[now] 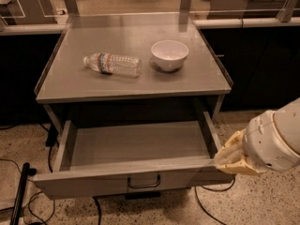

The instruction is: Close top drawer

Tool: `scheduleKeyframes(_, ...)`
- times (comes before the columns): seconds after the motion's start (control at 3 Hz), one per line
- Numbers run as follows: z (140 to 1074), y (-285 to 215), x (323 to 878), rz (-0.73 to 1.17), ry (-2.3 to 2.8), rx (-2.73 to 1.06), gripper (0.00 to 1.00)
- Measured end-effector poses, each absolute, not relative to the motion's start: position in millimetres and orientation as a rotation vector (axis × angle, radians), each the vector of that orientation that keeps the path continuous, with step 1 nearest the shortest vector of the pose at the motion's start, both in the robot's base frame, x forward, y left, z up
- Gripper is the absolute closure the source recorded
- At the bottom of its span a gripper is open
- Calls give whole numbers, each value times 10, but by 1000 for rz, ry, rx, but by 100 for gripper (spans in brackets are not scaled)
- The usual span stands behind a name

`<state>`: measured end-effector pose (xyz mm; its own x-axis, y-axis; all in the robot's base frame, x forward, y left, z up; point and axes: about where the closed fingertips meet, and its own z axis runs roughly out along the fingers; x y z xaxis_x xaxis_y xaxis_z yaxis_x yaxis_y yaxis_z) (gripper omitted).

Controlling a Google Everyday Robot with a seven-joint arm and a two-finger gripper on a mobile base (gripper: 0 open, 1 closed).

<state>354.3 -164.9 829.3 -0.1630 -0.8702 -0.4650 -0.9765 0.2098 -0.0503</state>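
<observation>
The top drawer (136, 146) is pulled far out of the grey metal cabinet and its inside is empty. Its tall flat front panel (84, 184) faces me, with a small dark loop handle (144, 182) at the middle. My gripper (233, 157), cream-coloured at the end of a white arm (276, 142), is at the drawer's front right corner, level with the top edge of the front panel and touching it or very close to it.
On the cabinet top (70, 86) lie a clear plastic water bottle (112, 63) on its side and a white bowl (169, 55). Black cables (23, 191) run over the speckled floor at the left. Dark counters stand behind the cabinet.
</observation>
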Motion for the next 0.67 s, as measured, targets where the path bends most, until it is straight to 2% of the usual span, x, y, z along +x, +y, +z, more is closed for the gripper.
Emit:
scheduleKeyframes(0.33,8294,-1649,3542,367,2098,-1717,100)
scheduleKeyframes(0.67,8115,-1482,3514,428,2097,-1699,100)
